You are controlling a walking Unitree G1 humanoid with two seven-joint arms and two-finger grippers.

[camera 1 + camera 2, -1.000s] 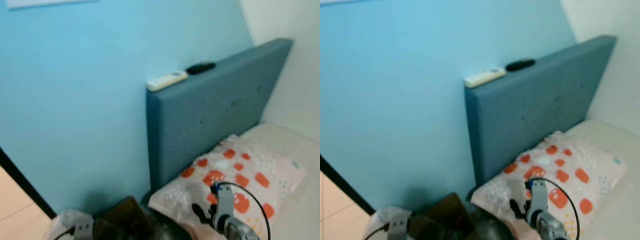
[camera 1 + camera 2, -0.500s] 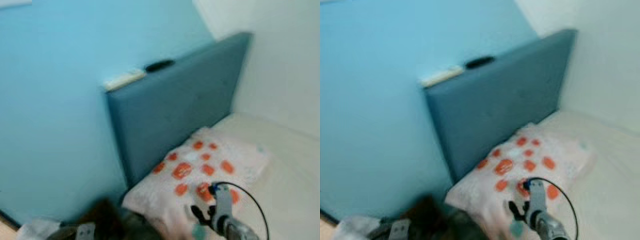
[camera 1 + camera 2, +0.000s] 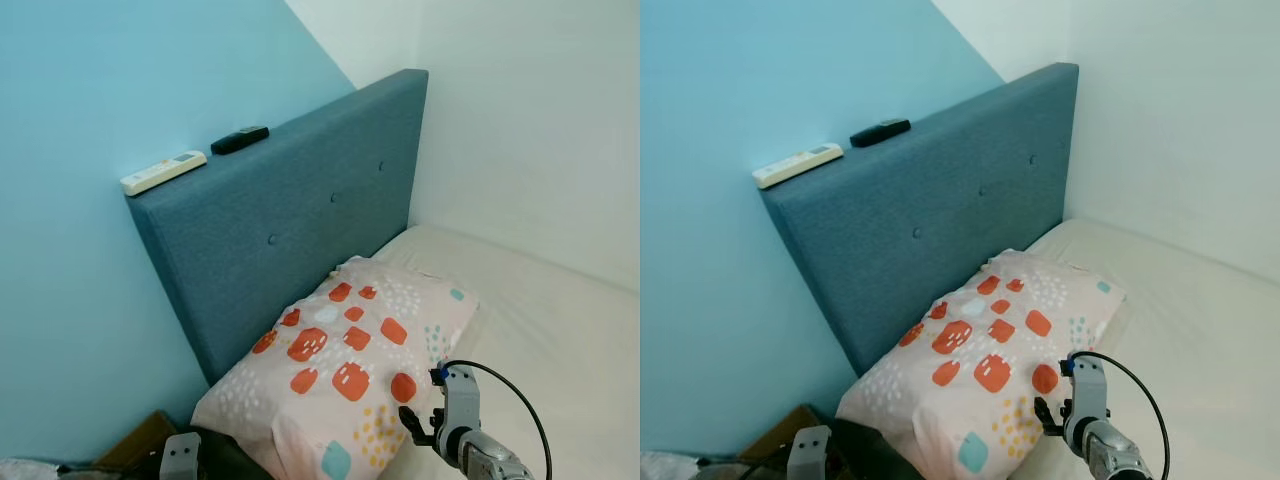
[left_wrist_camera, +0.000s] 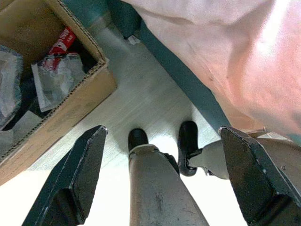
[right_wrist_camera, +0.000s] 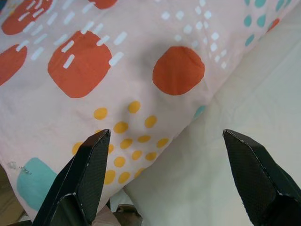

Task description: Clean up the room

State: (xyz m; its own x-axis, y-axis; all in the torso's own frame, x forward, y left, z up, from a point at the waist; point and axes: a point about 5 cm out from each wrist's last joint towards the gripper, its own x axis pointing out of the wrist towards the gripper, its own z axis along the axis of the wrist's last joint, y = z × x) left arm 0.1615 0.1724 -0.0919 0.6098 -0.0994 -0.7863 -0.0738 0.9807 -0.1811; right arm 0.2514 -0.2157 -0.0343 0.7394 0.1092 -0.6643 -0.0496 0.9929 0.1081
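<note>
A pale pillow with orange patches lies at the head of the bed, against a blue headboard. On top of the headboard rest a white remote and a black remote. My right arm is low at the pillow's near corner. In the right wrist view my right gripper is open just above the pillow's edge, holding nothing. My left gripper is open too, hanging over the floor beside the bed with my own feet below it.
A cardboard box holding crumpled plastic and a red wrapper stands on the floor by the bed's corner. The cream mattress stretches to the right. A light blue wall is behind the headboard, a white wall on the right.
The camera has swung right, so the headboard and pillow sit further left and more mattress shows. Both arms keep their low pose.
</note>
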